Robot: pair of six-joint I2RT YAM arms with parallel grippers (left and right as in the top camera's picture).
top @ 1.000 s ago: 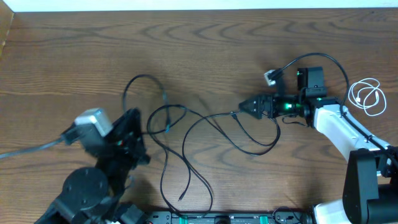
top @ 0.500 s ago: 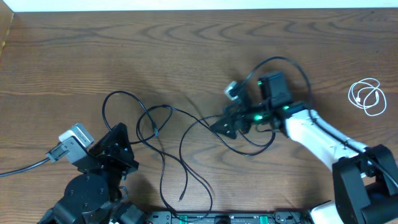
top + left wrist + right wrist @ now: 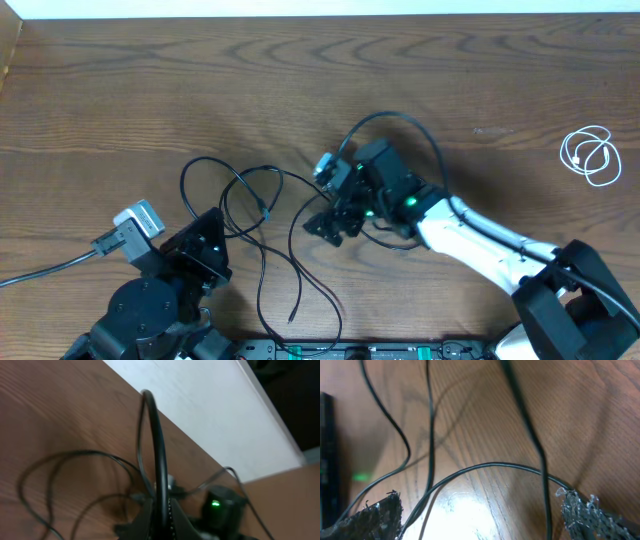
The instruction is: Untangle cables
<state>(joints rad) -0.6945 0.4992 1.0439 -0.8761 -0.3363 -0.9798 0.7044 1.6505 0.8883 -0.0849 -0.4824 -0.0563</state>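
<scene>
1. The left gripper [image 3: 161,517] is clenched on a strand of the black cable [image 3: 158,455]; in the left wrist view the strand rises straight out from between its closed fingers and curves away over the wooden table [image 3: 120,90]
2. The rest of the black cable lies in loose, overlapping loops in the middle of the table, between the two arms, with a long tail running toward the near edge
3. The white cable [image 3: 588,155] sits as its own small coil at the far right, well apart from the black loops and touched by neither arm, so it looks already separated
4. The right gripper [image 3: 328,228] is released, its jaws spread wide, and it hangs low over the right-hand part of the black loops; in the right wrist view an arched strand and two crossing strands lie on the wood between its fingertips [image 3: 375,515], and nothing is held
5. Judged from this, the step in hand is spreading out the black cable: one arm pins a strand while the other lines up a second grip
6. The next move calls for the right gripper to settle on a single strand, not several at once, close on it, and draw it to the right, away from the left gripper, so the crossings open
7. The risk is catching two strands together, which would drag the loops along as a clump rather than freeing them
</scene>
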